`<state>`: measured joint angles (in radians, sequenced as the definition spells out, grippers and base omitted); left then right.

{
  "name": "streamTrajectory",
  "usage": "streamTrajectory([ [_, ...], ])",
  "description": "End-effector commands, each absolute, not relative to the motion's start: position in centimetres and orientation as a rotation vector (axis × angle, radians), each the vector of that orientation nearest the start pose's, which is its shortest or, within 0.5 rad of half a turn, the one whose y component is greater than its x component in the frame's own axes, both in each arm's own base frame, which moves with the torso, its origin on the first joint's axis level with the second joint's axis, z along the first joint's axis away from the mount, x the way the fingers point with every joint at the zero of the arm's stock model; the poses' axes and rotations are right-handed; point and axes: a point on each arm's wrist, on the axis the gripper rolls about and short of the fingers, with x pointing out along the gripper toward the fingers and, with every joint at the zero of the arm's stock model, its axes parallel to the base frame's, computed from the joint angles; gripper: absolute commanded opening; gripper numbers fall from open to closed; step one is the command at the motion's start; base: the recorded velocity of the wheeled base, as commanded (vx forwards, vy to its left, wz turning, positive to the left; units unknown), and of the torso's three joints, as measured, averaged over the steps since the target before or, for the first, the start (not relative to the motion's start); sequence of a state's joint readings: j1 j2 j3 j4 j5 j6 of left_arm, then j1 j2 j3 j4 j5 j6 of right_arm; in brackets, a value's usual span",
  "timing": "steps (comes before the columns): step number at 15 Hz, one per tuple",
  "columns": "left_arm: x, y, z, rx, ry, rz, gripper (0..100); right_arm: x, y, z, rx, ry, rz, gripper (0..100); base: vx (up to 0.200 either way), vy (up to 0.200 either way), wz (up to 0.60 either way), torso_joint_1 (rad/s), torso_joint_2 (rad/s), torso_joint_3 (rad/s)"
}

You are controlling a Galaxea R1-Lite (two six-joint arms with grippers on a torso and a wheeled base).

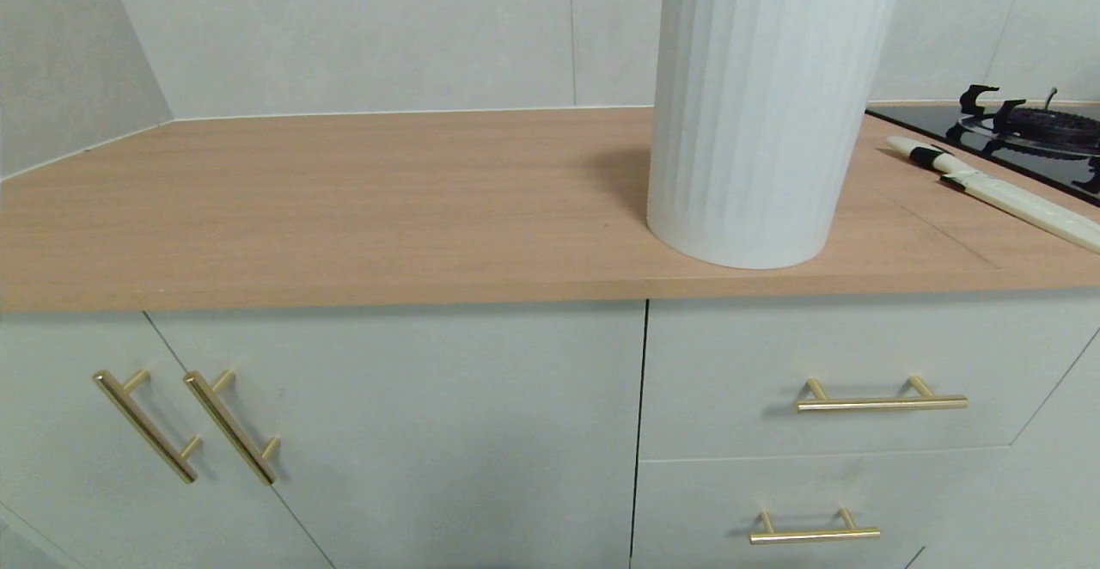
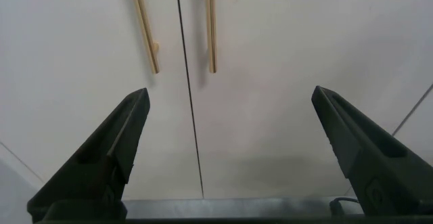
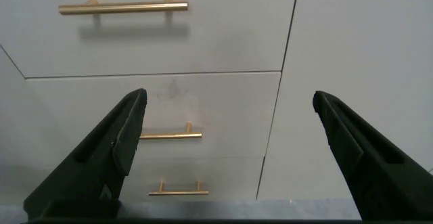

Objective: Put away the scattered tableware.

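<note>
We hold both arms low, facing the cabinet fronts beneath the tabletop (image 1: 344, 199). Our left fingers (image 2: 115, 143) are spread wide with nothing between them. Straight ahead of them stand two cabinet doors with upright gold handles (image 2: 144, 28). Our right fingers (image 3: 111, 143) are just as wide apart and empty, and ahead of them are the drawers, each with a horizontal drawer handle (image 3: 123, 7).

The one loose piece of tableware we see is a cream knife (image 1: 997, 191). It lies flat on the tabletop, well above both pairs of fingers and off to the right of the right pair, just beside the stove (image 1: 1031, 135). A tall white ribbed container (image 1: 756, 113) stands on the tabletop, on the left-fingers side of the knife.

We judge three risks from here. Lifting the right fingers straight up could catch a drawer handle or the tabletop's front edge. Reaching across could knock the container, which stands close to that edge. The knife is thin and lies flat, so it may skid toward the stove or slip out of a shallow pinch.
</note>
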<state>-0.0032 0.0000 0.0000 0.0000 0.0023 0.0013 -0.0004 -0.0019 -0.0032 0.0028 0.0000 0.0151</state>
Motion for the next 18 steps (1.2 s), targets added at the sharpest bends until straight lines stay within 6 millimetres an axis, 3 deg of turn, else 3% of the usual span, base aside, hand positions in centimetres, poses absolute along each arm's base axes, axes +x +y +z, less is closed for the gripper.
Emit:
streamTrajectory([
  [1,-2.28,0.01,7.55,0.0,0.0,0.0,100,-2.3,0.0,7.6,0.017,0.0,-0.002,100,0.0,0.0,0.0,0.0,0.0,0.0],
  [8,-2.28,0.01,7.55,0.0,0.0,0.0,100,-2.3,0.0,7.6,0.018,0.0,0.0,100,0.0,0.0,0.0,0.0,0.0,0.0],
  [18,-2.28,0.01,7.55,0.0,0.0,0.0,100,-2.3,0.0,7.6,0.02,0.0,-0.002,100,0.0,-0.18,0.0,0.002,0.0,0.004],
])
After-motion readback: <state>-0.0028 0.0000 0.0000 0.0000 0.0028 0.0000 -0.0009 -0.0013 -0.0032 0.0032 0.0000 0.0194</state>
